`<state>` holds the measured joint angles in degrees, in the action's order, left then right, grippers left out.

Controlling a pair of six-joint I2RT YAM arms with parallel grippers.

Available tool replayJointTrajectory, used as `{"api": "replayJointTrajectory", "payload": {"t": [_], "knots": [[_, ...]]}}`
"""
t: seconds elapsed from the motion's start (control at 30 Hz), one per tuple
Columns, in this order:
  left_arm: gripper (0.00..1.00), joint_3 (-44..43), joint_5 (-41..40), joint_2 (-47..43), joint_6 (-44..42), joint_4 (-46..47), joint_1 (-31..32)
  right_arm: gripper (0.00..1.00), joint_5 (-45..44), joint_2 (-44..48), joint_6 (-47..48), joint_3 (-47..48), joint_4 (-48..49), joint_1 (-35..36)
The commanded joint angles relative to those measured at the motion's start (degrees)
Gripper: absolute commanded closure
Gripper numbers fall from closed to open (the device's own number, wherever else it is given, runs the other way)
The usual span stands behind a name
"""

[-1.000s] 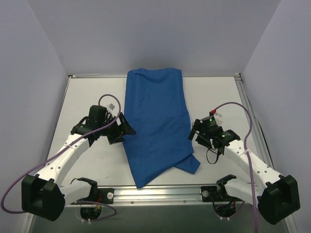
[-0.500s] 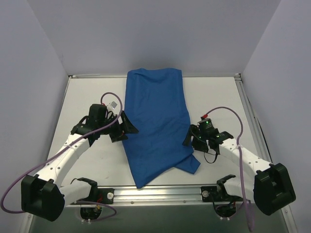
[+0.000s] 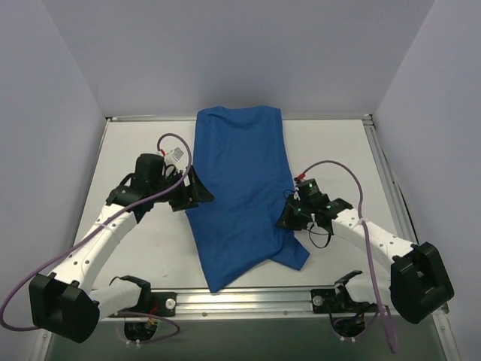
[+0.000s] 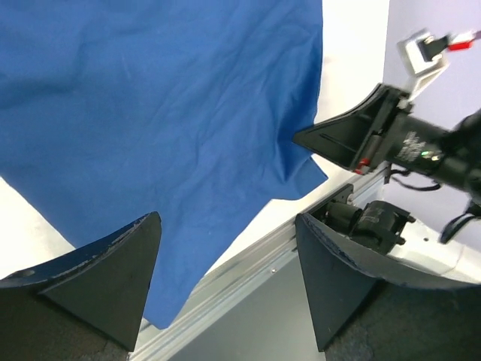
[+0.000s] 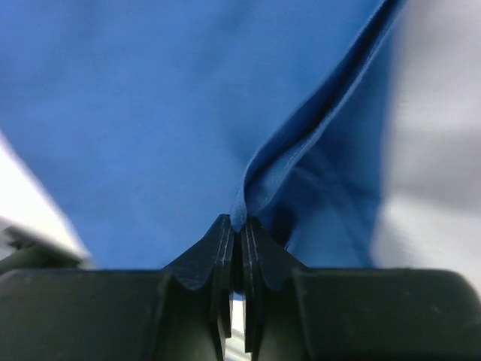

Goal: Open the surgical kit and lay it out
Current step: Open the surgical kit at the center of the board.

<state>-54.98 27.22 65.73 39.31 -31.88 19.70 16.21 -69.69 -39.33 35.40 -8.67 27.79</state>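
Observation:
The royal-blue cloth wrap of the surgical kit lies lengthwise down the middle of the table, still folded over; the tray and instruments are hidden. My right gripper is at the wrap's right edge near its lower corner. In the right wrist view it is shut on a raised fold of the blue cloth. My left gripper stands open at the wrap's left edge. In the left wrist view its jaws are wide apart over the cloth, holding nothing, and the right gripper shows across it.
An aluminium rail runs along the near table edge, also seen as the rail in the left wrist view. White table lies on both sides of the wrap. Pale walls close in the left, right and back.
My right gripper moved left to the wrap's right edge and shut on a fold of it. My left gripper shifted slightly up against the left edge, still open.

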Motion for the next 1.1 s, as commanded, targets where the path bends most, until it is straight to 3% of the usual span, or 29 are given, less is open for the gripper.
{"api": "replayJointTrajectory", "payload": {"t": [0.0,0.23,0.5,0.7,1.0,1.07], "knots": [[0.19,-4.08,-1.73,-0.34,-4.5,-1.52,1.47,0.96,5.67,0.87,-1.88,7.39,1.02,1.82],[0.19,-3.47,-3.4,-0.87,-4.07,5.41,6.3,1.0,7.17,-5.88,-4.61,18.03,2.42,0.69],[0.04,-1.01,-10.69,-1.14,-5.47,15.69,16.32,1.0,11.74,-15.64,-8.48,25.06,10.51,-1.51],[0.03,-0.74,-17.81,2.55,-6.26,16.93,20.37,1.0,14.82,-23.73,-10.67,33.06,14.11,-2.21],[0.04,0.75,-26.68,2.91,-4.25,13.16,20.73,1.0,17.89,-36.64,-8.4,50.26,11.49,-2.3],[0.04,0.75,-27.65,3.26,-3.19,12.37,20.73,0.96,19.91,-40.51,-7.87,52.92,10.95,-2.21]]}}
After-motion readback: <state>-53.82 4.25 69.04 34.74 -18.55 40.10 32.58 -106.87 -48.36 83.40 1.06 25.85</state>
